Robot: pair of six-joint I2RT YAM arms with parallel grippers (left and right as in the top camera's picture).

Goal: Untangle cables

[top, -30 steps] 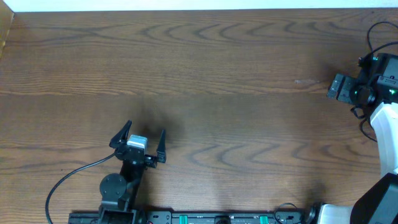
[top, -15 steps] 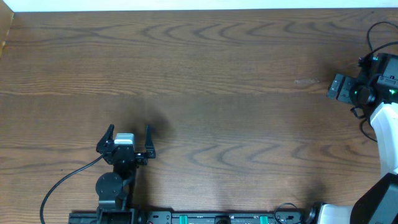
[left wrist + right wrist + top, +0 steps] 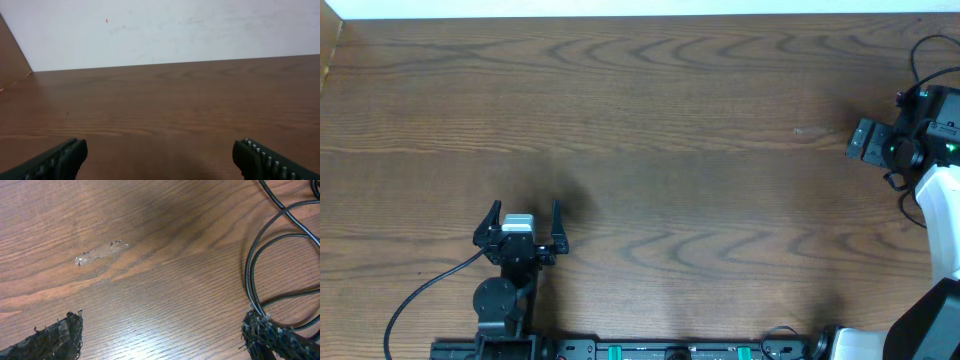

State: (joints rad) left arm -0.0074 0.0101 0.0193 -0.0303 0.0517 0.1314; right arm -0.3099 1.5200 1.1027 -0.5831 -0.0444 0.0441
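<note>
No white cable shows in any view. A thin black cable [image 3: 250,265] lies in loops on the table at the right of the right wrist view, passing below the right finger. I cannot tell whether it is the task's black cable or the arm's own lead. My right gripper [image 3: 167,337] is open and empty over bare wood; it sits at the far right in the overhead view [image 3: 854,140]. My left gripper [image 3: 525,207] is open and empty near the front left, facing the far wall [image 3: 160,155].
A pale scuff mark [image 3: 100,252] is on the wood just ahead of the right gripper, also seen from overhead [image 3: 812,131]. The left arm's thick black lead [image 3: 420,290] curves along the front left. A white wall [image 3: 165,30] bounds the table's far edge.
My left gripper has drawn back to the left and turned to point straight at the far edge, most of it in the first half second. The right arm has not moved.
</note>
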